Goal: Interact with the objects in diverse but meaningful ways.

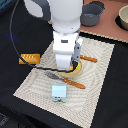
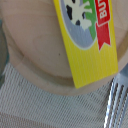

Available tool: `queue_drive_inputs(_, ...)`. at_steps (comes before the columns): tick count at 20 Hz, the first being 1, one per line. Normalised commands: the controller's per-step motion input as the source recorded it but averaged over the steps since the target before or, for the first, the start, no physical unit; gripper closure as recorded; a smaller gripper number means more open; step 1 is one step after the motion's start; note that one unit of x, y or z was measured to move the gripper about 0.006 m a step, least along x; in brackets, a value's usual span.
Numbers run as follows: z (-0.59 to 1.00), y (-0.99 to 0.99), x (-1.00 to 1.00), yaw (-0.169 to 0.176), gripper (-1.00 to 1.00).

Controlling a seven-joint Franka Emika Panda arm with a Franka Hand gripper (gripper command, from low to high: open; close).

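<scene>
- The striped placemat (image 1: 95, 80) is spread over the dark table (image 1: 15, 95).
- The arm's white gripper (image 1: 67, 64) is held low at the mat's centre; whether its jaws are apart or together cannot be told.
- The yellow packet (image 2: 90, 42) is seen lying on a round wooden plate (image 2: 30, 55) in the wrist view.
- A grey pot (image 1: 93, 14) is placed at 1 o'clock.
- The fork (image 1: 65, 79) is laid at 6 o'clock of the gripper.
- The carton (image 1: 59, 93) is stood beyond the fork at 6 o'clock.
- The orange block (image 1: 29, 59) is set at 9 o'clock, off the mat.
</scene>
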Motion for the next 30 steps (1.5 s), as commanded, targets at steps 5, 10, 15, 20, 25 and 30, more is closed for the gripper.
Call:
queue_drive_inputs(5,-0.06,-0.05,0.28,0.004,-1.00)
queue_drive_inputs(10,-0.01,-0.01,0.46,0.000,-1.00)
queue_drive_inputs(15,-0.02,0.00,0.50,0.000,-1.00)
queue_drive_inputs(20,-0.06,0.00,0.35,0.000,-1.00)
queue_drive_inputs(25,-0.05,0.00,0.24,0.000,1.00)
queue_drive_inputs(30,-0.01,0.00,0.28,0.000,1.00)
